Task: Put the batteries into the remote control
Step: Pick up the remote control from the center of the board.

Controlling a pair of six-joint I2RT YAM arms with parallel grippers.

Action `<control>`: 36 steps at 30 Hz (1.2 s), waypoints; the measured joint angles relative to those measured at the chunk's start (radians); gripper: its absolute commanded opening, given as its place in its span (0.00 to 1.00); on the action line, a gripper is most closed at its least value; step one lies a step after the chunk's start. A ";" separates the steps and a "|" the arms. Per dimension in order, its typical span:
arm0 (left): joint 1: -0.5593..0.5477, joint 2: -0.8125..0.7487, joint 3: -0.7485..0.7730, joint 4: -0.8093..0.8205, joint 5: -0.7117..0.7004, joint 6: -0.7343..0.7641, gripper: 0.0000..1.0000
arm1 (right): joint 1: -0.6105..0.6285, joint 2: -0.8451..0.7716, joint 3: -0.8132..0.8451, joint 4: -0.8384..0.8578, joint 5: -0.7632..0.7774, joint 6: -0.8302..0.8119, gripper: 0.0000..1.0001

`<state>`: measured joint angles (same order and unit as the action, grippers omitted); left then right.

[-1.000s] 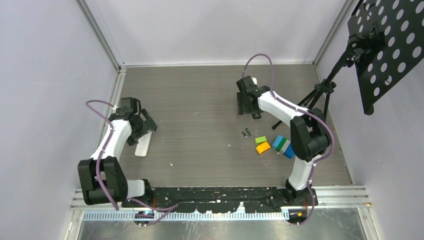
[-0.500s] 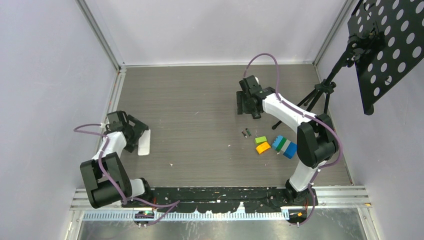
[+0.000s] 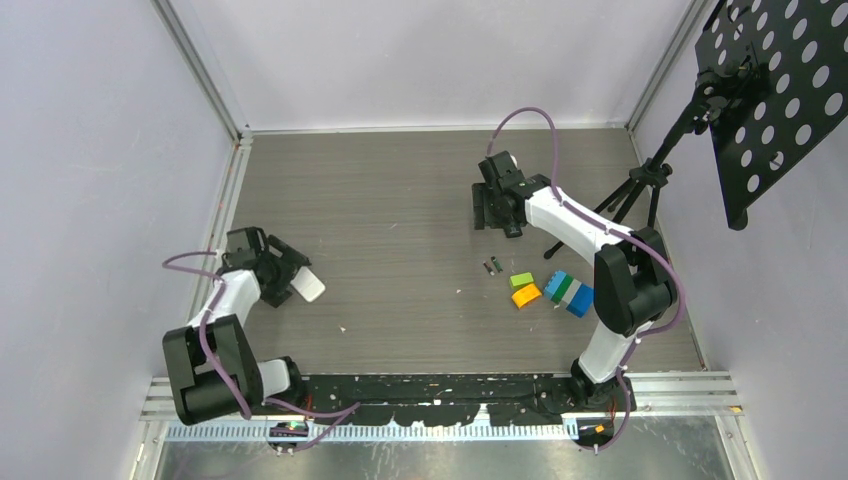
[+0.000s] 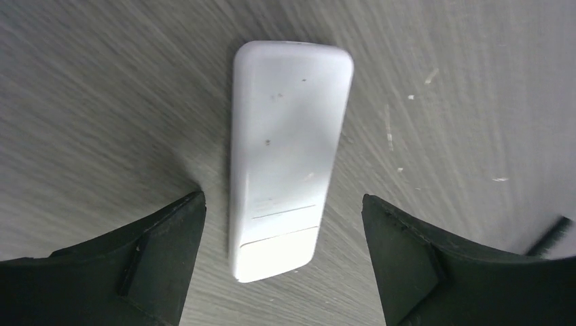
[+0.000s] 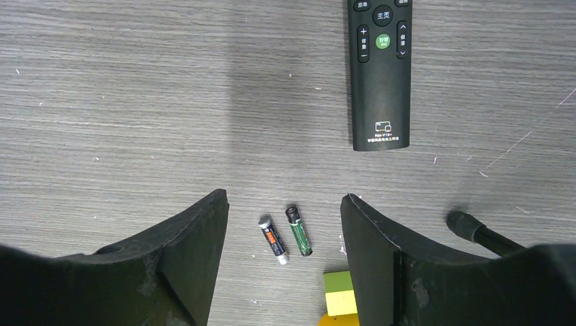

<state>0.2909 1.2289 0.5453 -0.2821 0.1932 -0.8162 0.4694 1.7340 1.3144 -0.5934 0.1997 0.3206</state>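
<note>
A white remote (image 4: 285,156) lies back-up on the table, its battery cover seam towards me; it also shows in the top view (image 3: 309,288). My left gripper (image 4: 282,200) is open, low over the remote's near end, with both fingers clear of its sides; in the top view (image 3: 288,274) it is at the near left. Two batteries lie side by side on the table: one dark with an orange band (image 5: 274,241), one green-black (image 5: 299,231), both small in the top view (image 3: 492,266). My right gripper (image 5: 284,197) is open and empty above them. A black remote (image 5: 380,75) lies buttons-up beyond.
A green block (image 3: 521,281), an orange block (image 3: 526,295) and a blue-green block stack (image 3: 567,292) sit right of the batteries. A black tripod (image 3: 640,195) stands at the far right, with one foot (image 5: 465,224) near my right finger. Walls enclose the table.
My left arm has lowered and turned. The white remote now lies angled and slightly further right. My right gripper shifted a little at first, then held still.
</note>
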 measured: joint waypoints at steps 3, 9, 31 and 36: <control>-0.049 0.047 0.069 -0.109 -0.106 0.014 0.86 | 0.000 0.000 0.000 0.002 0.000 0.000 0.67; -0.137 0.202 0.210 -0.219 -0.258 0.035 0.88 | 0.000 0.000 -0.006 0.003 0.000 0.001 0.66; -0.299 0.166 0.220 -0.249 -0.262 0.011 0.22 | 0.033 -0.166 -0.255 0.274 -0.323 0.223 0.74; -0.389 0.050 0.219 -0.237 -0.153 -0.093 0.21 | 0.159 -0.227 -0.384 0.523 -0.385 0.448 0.78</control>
<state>-0.0982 1.2793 0.7639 -0.5186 0.0406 -0.9096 0.6281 1.5066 0.9306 -0.0708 -0.1856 0.7689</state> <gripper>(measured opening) 0.538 0.754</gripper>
